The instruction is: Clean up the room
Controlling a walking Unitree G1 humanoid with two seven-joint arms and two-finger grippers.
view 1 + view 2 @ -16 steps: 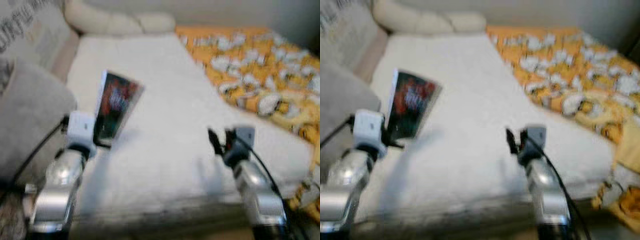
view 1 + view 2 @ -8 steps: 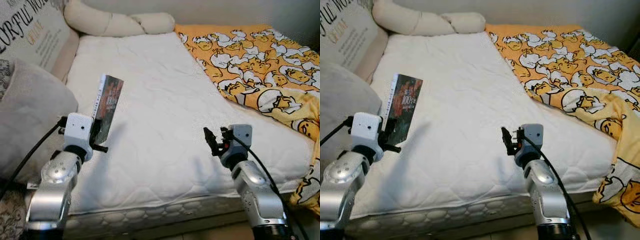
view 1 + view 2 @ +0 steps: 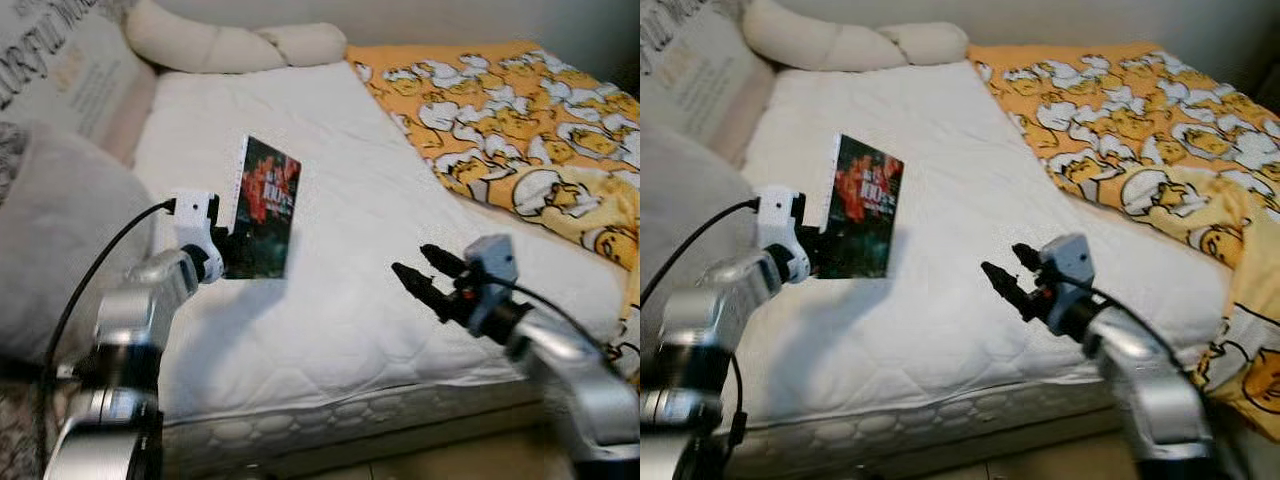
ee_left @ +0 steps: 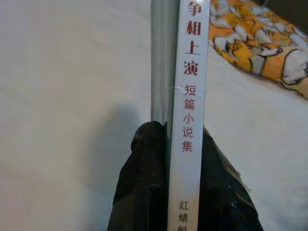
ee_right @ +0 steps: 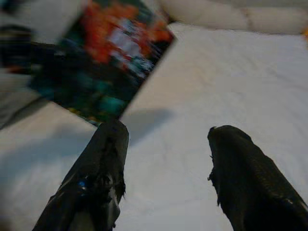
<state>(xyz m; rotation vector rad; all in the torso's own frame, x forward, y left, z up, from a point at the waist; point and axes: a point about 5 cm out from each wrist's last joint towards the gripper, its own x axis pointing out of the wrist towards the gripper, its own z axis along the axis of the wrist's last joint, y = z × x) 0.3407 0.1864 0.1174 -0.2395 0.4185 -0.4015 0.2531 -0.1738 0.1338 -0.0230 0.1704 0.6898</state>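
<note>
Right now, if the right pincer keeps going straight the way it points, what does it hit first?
Probably the dark paperback book with the red cover art, held above the white quilted mattress by the left pincer. The open right pincer aims toward it across the bed; depth is unclear, so it might pass beneath.

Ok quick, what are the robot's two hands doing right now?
Left gripper: shut on the book, held up above the mattress.
Right gripper: open, holding nothing, pointing toward the book.

book [image 5: 101,62] cover blurred | spine text cut off (wrist view)
</note>
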